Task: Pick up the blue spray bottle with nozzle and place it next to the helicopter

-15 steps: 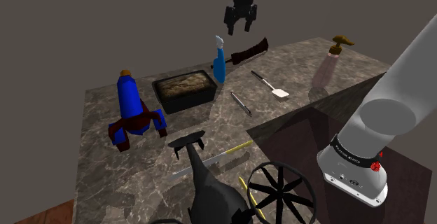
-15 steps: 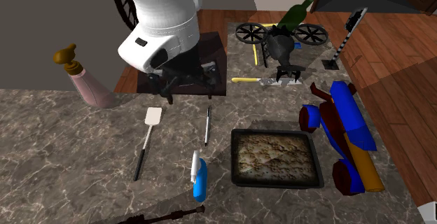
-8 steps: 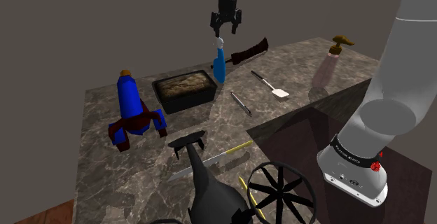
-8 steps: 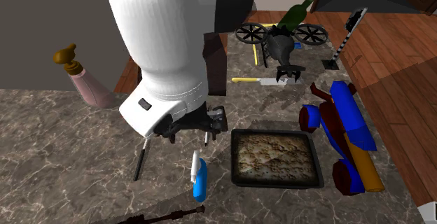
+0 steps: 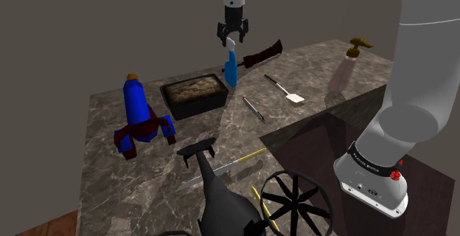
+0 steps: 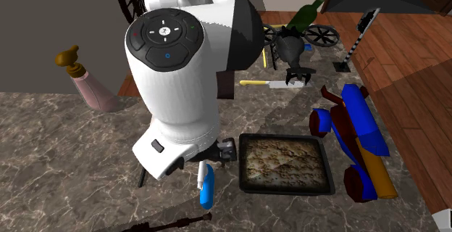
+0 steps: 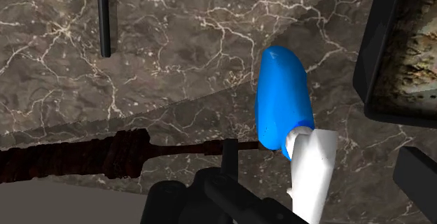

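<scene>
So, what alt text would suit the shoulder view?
A black robot hand hovers open just above a blue spray bottle on a marbled counter, beside a baking tray; a toy rocket and helicopter sit nearer.

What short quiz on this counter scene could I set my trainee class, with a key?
1. True or false: the blue spray bottle already stands beside the helicopter.
2. Which of these is closest to the spray bottle? A) pink bottle B) baking tray C) blue rocket toy
3. What colour is the spray bottle's nozzle?
Key: 1 false, it stands far from the helicopter, under the open gripper; 2 B; 3 white.
</scene>
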`<state>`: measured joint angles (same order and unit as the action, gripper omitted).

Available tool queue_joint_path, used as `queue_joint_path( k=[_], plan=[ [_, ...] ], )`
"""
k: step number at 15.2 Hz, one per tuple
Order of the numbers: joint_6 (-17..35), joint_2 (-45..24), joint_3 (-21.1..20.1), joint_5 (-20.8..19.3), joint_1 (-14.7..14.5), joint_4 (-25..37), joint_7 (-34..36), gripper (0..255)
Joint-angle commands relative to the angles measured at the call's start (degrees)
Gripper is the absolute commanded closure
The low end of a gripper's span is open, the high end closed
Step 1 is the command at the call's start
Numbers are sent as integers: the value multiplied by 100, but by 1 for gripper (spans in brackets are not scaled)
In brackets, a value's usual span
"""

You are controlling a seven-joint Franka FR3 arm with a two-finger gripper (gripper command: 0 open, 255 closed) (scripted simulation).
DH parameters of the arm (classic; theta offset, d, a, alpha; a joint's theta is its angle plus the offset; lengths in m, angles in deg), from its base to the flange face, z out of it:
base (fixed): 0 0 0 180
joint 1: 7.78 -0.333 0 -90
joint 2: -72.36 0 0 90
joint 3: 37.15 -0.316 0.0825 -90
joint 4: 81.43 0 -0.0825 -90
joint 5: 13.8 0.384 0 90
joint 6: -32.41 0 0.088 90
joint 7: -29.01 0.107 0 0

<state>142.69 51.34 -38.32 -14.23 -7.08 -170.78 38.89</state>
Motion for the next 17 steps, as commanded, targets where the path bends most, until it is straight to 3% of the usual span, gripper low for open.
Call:
queue_joint_path(
  k=[1, 9, 10, 17],
  plan=[
    [147, -28, 0, -1, -1, -116, 3, 0],
    [185, -38, 0, -2, -1, -145, 3, 0],
    [185, -38, 0, -2, -1, -145, 3, 255],
    [186, -38, 0, -2, -1, -146, 3, 255]
  ],
)
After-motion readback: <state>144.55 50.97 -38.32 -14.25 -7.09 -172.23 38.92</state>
